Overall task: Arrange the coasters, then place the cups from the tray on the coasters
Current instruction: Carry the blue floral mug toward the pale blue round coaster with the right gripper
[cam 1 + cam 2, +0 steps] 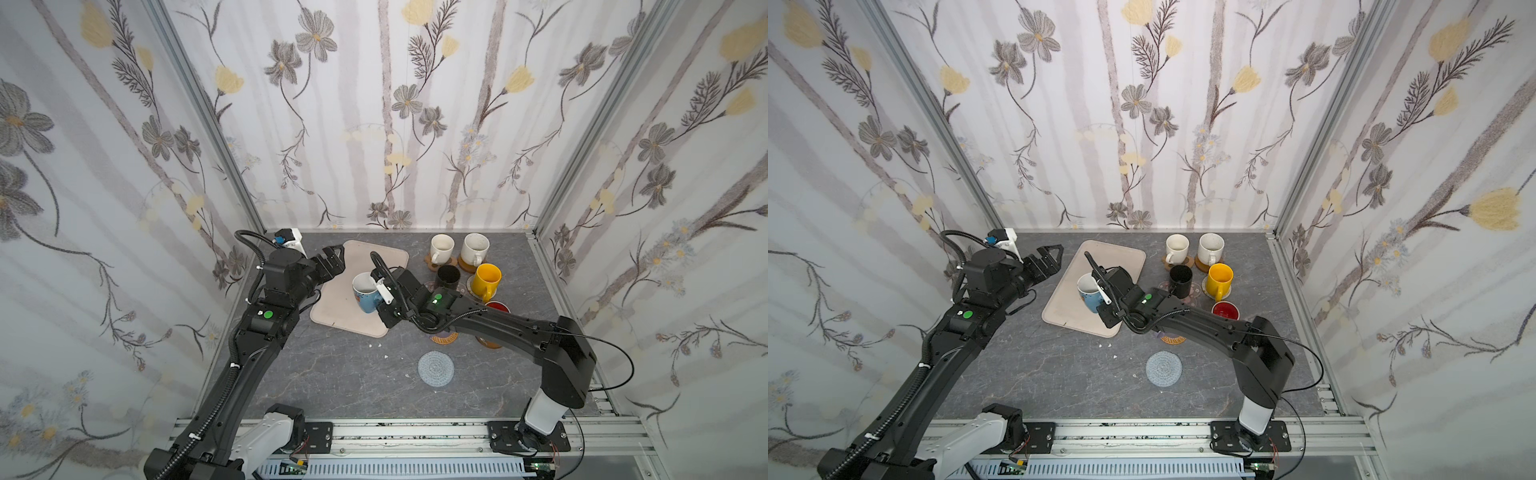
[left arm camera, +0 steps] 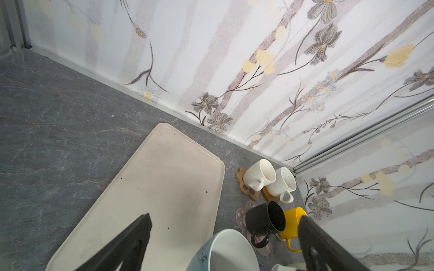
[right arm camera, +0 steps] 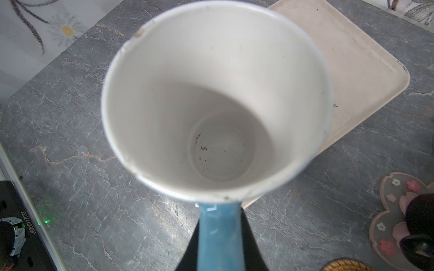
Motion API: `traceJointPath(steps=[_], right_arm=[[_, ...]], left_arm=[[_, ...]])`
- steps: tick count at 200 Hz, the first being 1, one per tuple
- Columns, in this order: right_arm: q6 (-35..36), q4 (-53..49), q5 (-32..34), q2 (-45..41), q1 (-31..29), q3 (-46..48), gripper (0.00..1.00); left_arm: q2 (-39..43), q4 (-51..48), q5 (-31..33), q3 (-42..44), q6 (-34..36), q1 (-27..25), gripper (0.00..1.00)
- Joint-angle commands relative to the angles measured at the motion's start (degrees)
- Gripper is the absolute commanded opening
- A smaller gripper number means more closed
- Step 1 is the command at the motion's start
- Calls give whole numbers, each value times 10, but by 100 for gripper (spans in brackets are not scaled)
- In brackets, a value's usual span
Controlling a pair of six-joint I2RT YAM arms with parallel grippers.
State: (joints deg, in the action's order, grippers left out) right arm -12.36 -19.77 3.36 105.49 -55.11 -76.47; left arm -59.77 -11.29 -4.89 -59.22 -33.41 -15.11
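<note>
My right gripper is shut on the handle of the light blue cup, which hangs tilted just above the beige tray. The tray is otherwise bare. My left gripper stands open over the tray's far left edge, holding nothing. At the back right, the cream cup, speckled cup, black cup and yellow cup sit on coasters. A grey-blue crocheted coaster lies bare in front. The rattan coaster is partly under my right arm.
A cup with a red inside stands just behind my right arm. The pink blossom coaster lies under the black cup. Flowered walls close in the back and both sides. Small white crumbs lie near the tray's front edge.
</note>
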Motion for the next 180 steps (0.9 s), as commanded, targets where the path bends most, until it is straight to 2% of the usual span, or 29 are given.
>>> traceJointPath(steps=[1,51,97,143,180], right_arm=[[3,61,2,-47,1,49,0],[0,85,11,-187,1,193,0],[-9,88,20,-287,0,279,0],[-30,106,45,-368,-12,367,0],[-53,82,72,-407,-28,409,0]], left_arm=[[-15,14,21,-16,9,-17,100],[-53,19,54,-28,11,-65,100],[-75,32,70,-26,8,-95,100],[-90,45,79,-19,6,-113,100],[-92,51,82,-13,8,-117,100]])
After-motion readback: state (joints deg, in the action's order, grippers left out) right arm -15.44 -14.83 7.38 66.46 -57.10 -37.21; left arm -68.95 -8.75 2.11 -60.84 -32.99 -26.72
